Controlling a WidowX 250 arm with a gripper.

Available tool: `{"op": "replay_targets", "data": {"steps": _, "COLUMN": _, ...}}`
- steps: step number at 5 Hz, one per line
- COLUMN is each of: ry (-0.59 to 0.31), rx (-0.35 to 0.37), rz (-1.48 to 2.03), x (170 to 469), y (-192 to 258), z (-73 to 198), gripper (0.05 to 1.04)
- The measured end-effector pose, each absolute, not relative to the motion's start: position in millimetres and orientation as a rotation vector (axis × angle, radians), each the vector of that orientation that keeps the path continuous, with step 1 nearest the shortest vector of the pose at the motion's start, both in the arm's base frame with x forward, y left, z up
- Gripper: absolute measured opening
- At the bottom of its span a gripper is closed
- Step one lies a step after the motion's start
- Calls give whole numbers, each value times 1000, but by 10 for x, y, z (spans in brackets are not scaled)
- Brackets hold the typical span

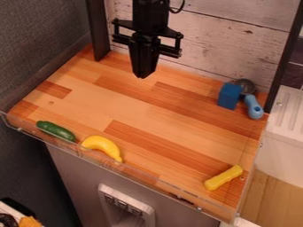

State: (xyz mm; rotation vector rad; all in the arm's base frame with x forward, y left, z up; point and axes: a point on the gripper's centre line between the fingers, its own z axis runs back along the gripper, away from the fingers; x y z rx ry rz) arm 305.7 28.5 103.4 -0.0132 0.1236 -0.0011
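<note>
My black gripper (143, 74) hangs at the upper middle of the view, over the rear part of the wooden counter, pointing down. It is shut and holds nothing. To its right, near the back right corner, stand a blue block (229, 95) and a utensil with a light blue handle (254, 107) and a dark round head (244, 86). Along the front left edge lie a dark green cucumber (56, 131) and a yellow banana (102, 146), side by side. A yellow stick-like object (223, 178) rests at the front right.
The wooden counter (142, 113) has a clear plastic rim (145, 181) along its front. Dark posts stand at the back left (98, 31) and right (283, 57). A whitewashed plank wall (225, 44) closes the back, and a white bin-like unit (283, 146) stands beyond the right edge.
</note>
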Motion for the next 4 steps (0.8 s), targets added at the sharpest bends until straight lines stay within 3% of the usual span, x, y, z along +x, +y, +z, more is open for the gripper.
{"op": "replay_targets", "data": {"steps": 1, "ry": 129, "rx": -22, "rz": 101, "x": 3186, "y": 458, "z": 1013, "gripper": 59}}
{"op": "replay_targets", "data": {"steps": 4, "ry": 110, "rx": -53, "rz": 743, "x": 3534, "y": 1699, "z": 982, "gripper": 60}}
